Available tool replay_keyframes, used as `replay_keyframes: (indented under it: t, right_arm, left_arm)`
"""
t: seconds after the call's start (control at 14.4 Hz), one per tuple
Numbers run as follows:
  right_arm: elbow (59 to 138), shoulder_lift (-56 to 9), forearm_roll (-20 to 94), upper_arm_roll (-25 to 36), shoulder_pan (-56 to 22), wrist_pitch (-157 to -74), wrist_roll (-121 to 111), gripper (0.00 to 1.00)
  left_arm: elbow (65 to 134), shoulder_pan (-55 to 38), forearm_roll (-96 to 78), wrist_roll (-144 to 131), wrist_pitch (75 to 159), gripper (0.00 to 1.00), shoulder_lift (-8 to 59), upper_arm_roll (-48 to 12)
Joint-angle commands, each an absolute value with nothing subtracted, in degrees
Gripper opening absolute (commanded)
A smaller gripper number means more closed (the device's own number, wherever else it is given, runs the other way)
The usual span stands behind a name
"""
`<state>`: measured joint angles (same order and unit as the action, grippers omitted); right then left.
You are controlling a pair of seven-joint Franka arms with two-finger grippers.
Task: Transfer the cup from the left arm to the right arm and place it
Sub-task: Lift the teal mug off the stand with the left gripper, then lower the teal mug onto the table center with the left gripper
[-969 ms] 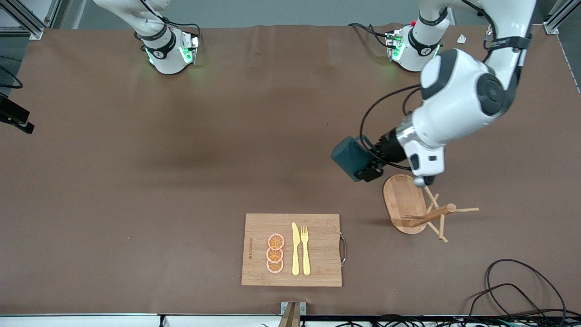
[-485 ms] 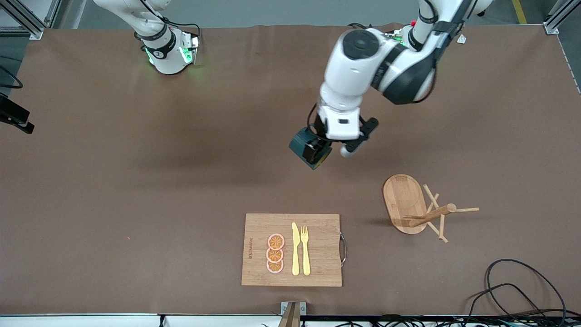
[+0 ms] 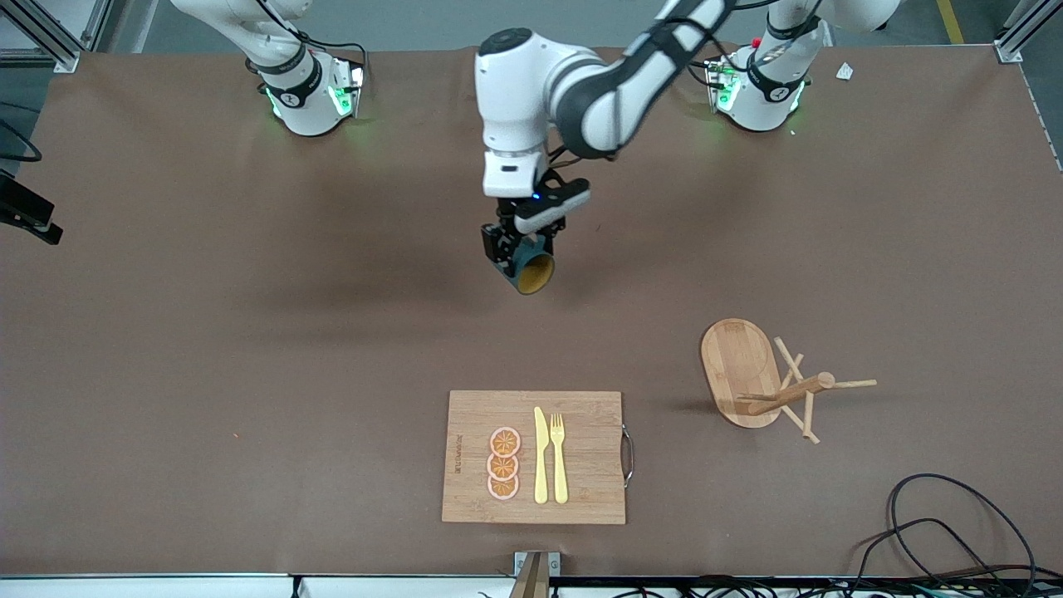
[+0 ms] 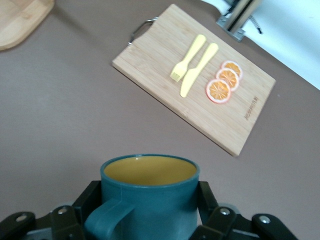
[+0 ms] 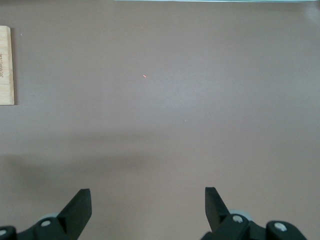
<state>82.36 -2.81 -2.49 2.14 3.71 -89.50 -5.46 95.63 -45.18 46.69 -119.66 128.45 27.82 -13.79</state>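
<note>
My left gripper (image 3: pixel 519 257) is shut on the cup (image 3: pixel 530 267), a small dark teal mug with a mustard-yellow inside. It holds the cup in the air over the bare middle of the table, the mouth tipped toward the front camera. In the left wrist view the cup (image 4: pixel 149 195) sits between the black fingers (image 4: pixel 205 197), its loop handle toward the camera. My right gripper (image 5: pixel 147 207) is open and empty over bare table; in the front view that arm's base shows and part of its hand is in view at the left edge.
A bamboo cutting board (image 3: pixel 581 490) with a yellow knife (image 3: pixel 541 457), a yellow fork (image 3: pixel 558 457) and orange slices (image 3: pixel 503 464) lies near the front edge. A wooden mug rack (image 3: pixel 760 378) lies toward the left arm's end. Cables (image 3: pixel 947 531) lie at that front corner.
My left arm has swung the cup from above the mug rack toward the middle of the table and turned it so its yellow mouth now faces the front camera.
</note>
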Motion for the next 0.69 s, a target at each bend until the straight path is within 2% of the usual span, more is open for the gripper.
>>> replay_keyframes:
  t: [0.0, 0.35, 0.62]
  right_arm:
    - [83.0, -2.4, -1.7, 1.4, 4.9, -89.6, -6.5, 1.0]
    - [83.0, -2.3, -1.7, 1.4, 4.9, -89.6, -6.5, 1.0]
    - [83.0, -2.3, -1.7, 1.4, 4.9, -89.6, -6.5, 1.0]
  left_arm:
    - [94.6, -48.5, 59.7, -126.3, 127.9, 0.64, 32.7, -13.2]
    - [94.5, -55.9, 81.6, -135.6, 117.3, 0.59, 42.5, -13.1]
    - [94.7, -58.6, 90.3, -135.7, 110.1, 0.58, 44.6, -13.1]
